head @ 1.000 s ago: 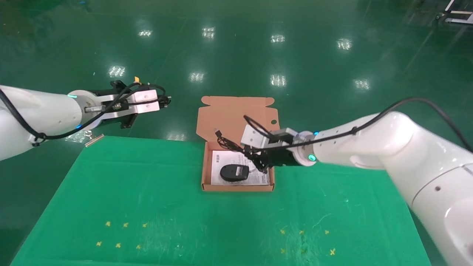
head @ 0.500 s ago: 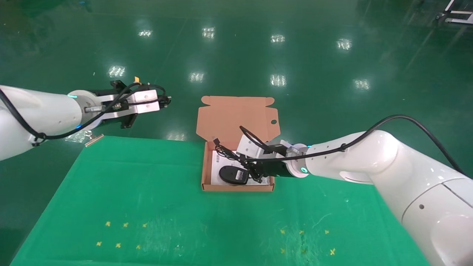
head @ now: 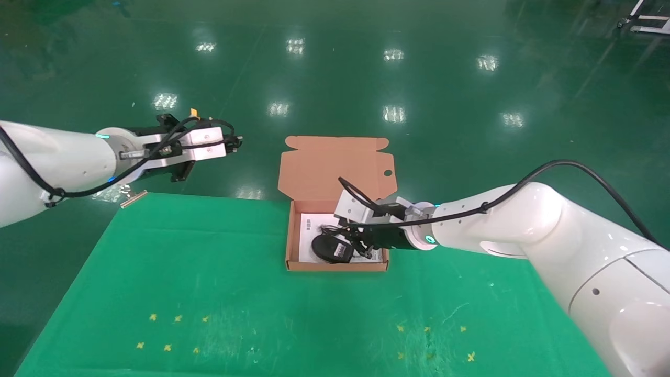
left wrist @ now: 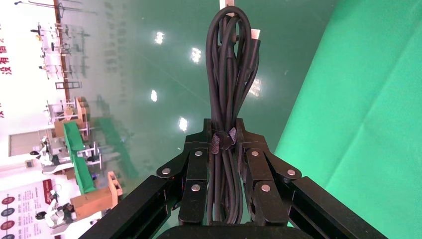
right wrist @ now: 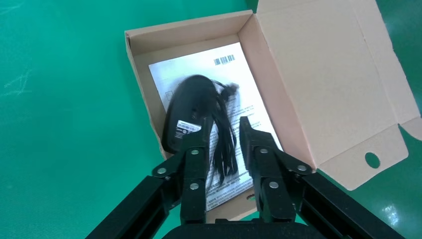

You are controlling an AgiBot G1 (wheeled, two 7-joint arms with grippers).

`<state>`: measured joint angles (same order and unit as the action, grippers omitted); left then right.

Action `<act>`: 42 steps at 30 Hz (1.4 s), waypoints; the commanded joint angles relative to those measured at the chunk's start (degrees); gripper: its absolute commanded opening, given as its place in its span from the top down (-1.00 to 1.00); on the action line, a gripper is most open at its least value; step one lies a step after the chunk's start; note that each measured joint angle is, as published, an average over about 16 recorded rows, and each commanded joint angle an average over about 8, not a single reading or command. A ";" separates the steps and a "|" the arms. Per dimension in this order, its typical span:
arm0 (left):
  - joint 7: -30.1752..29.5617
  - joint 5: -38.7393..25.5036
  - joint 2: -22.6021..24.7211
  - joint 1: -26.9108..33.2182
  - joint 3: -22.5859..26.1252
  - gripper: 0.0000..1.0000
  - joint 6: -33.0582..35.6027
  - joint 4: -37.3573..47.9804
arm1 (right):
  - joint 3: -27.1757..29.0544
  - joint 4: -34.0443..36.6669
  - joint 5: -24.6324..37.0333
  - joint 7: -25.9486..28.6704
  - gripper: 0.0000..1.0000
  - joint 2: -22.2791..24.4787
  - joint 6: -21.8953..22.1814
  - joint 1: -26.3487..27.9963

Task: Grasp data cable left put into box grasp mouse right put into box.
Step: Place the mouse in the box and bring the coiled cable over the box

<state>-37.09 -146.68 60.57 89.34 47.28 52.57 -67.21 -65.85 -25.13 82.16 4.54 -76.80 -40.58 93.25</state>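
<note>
a: while the right gripper (head: 361, 245) hangs low over the box (head: 293, 241), its fingers (right wrist: 193, 149) stand apart with only the mouse's cord (right wrist: 225, 144) loose between them, so it grips nothing. the mouse (head: 332, 248) lies inside the box on the white sheet (right wrist: 234, 64).

b: and the cable (left wrist: 230, 99)?

a: that one is not in the box. the left gripper (left wrist: 224, 149) is clamped on it, held out past the far left edge of the table (head: 209, 293), well apart from the box. the grip sits right at the small strap (left wrist: 222, 141) that binds the bundle.

b: is that a good place to hold it?

a: likely the best. the cable looks light and limp, so the loops would sag or splay if taken near an end. at the strap all the strands are pinched together and nothing should slip out singly.

b: what about setting it down?

a: the bundle is long and the box shallow, with the mouse filling much of the floor. it will probably flop where it is let go, and an end may drape over the wall. lowering it lengthwise beside the mouse seems safest.

b: and the mouse, if it needs shifting?

a: hard and smooth, probably slippery. its sides are the place to grip, not the cord.
</note>
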 commanded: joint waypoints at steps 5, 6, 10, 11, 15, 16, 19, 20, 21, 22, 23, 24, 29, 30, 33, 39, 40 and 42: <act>-0.46 -0.38 0.90 -2.20 0.16 1.00 -2.88 -0.34 | 0.20 -2.36 -0.45 0.62 -1.00 1.89 0.47 -0.01; -0.50 -0.49 1.17 -2.69 0.25 1.00 -3.55 -0.36 | 0.29 -2.84 -0.51 0.74 -1.00 2.42 0.58 0.06; -0.31 -0.46 2.29 -4.52 0.59 1.00 -6.52 -0.35 | 0.62 -5.10 -0.57 1.49 -1.00 5.00 0.91 0.42; -0.13 -0.30 2.59 -4.97 0.68 1.00 -7.40 -0.33 | 0.68 -5.76 -0.53 1.78 -1.00 5.77 0.99 0.53; 1.13 0.71 4.05 -6.71 1.32 1.00 -11.31 0.29 | 0.73 -8.77 -0.04 3.38 -1.00 9.09 1.33 0.94; 1.54 1.04 4.48 -7.08 1.52 1.00 -12.30 0.62 | 0.69 -9.58 0.16 3.87 -1.00 9.94 1.43 1.03; 3.08 2.13 6.10 -8.03 2.32 1.00 -15.42 2.16 | 0.50 -12.24 0.95 5.67 -1.00 12.68 1.78 1.25; 3.64 2.49 6.72 -8.26 2.63 1.00 -16.39 2.83 | 0.42 -13.14 1.24 6.32 -1.00 13.58 1.90 1.32; 4.25 2.87 7.35 -8.44 2.96 1.00 -17.34 3.58 | 0.33 -14.07 1.55 7.02 -1.00 14.47 2.02 1.38; 4.90 3.25 8.02 -8.57 3.32 1.00 -18.26 4.40 | 0.23 -15.01 1.88 7.75 -1.00 15.38 2.14 1.45; 5.60 3.67 8.74 -8.66 3.70 1.00 -19.20 5.33 | 0.12 -16.03 2.24 8.54 -1.00 16.32 2.25 1.54; 6.28 4.08 9.44 -8.71 4.08 1.00 -20.08 6.29 | 0.02 -17.05 2.60 9.33 -1.00 17.22 2.33 1.63; 9.86 6.86 12.99 -8.42 5.98 1.00 -23.91 11.86 | -0.57 -22.57 4.62 13.58 -1.00 21.65 2.60 2.19; 10.61 7.55 13.67 -8.30 6.38 1.00 -24.59 13.01 | -0.69 -23.74 5.08 14.48 -1.00 22.51 2.63 2.31; 12.81 9.89 15.43 -7.89 7.62 1.00 -26.46 16.19 | -1.06 -27.18 6.51 17.28 -1.00 25.00 2.79 2.62; 16.40 15.30 17.18 -7.07 10.93 1.00 -29.49 20.11 | -1.74 -33.29 9.51 23.06 -1.00 29.17 3.21 2.92; 16.88 16.19 17.31 -6.95 11.61 1.00 -29.96 20.48 | -1.85 -34.19 10.00 24.01 -1.00 29.75 3.27 2.95; 17.72 17.87 17.47 -6.72 13.06 1.00 -30.96 21.10 | -2.03 -35.90 10.97 25.82 -1.00 30.81 3.38 2.99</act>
<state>-19.70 -129.00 77.94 82.70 60.47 21.82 -46.26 -67.86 -60.69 93.11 30.12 -46.30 -37.29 96.26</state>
